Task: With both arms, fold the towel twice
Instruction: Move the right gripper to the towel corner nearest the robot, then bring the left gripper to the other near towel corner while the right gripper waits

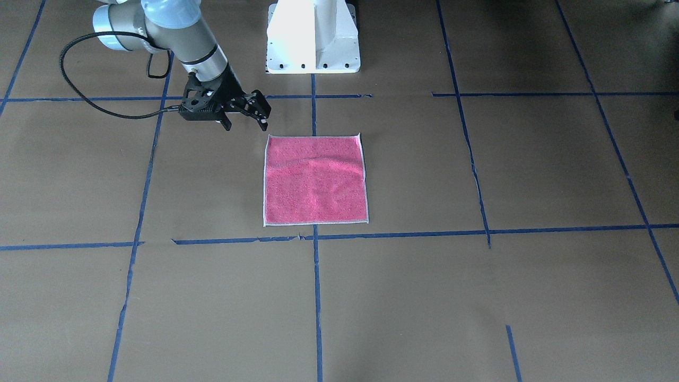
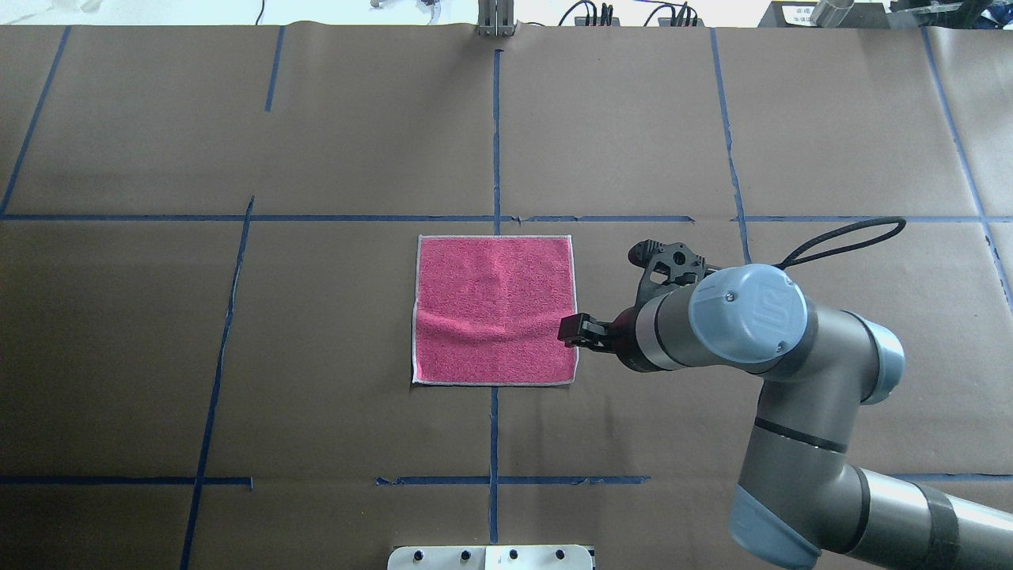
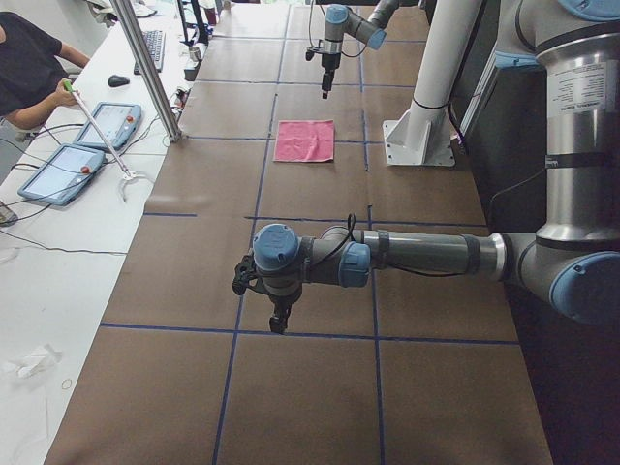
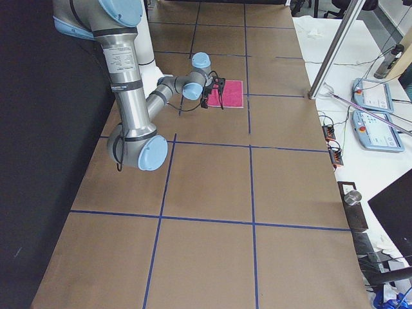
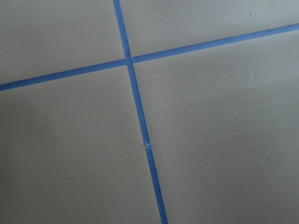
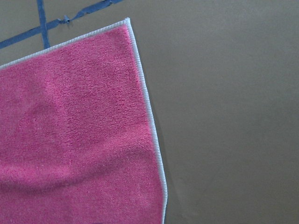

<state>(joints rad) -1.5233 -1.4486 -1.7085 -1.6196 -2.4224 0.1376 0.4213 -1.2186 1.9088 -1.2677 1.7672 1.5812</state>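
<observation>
The towel (image 1: 315, 180) lies flat and unfolded at the table's middle, pink face up, with a shallow crease across it. It also shows in the overhead view (image 2: 495, 309) and in the right wrist view (image 6: 74, 130). My right gripper (image 1: 245, 126) is open and empty. It hovers just off the towel's right edge near the corner closest to the base, and one fingertip (image 2: 571, 328) reaches that edge from above. My left gripper (image 3: 278, 320) hangs over bare paper far from the towel. It shows only in the left side view, and it is open.
Brown paper with blue tape lines (image 5: 135, 100) covers the table. The white pedestal base (image 1: 313, 37) stands behind the towel. An operator (image 3: 29, 68), tablets (image 3: 73, 170) and a metal pole (image 3: 145, 68) stand at the far side bench.
</observation>
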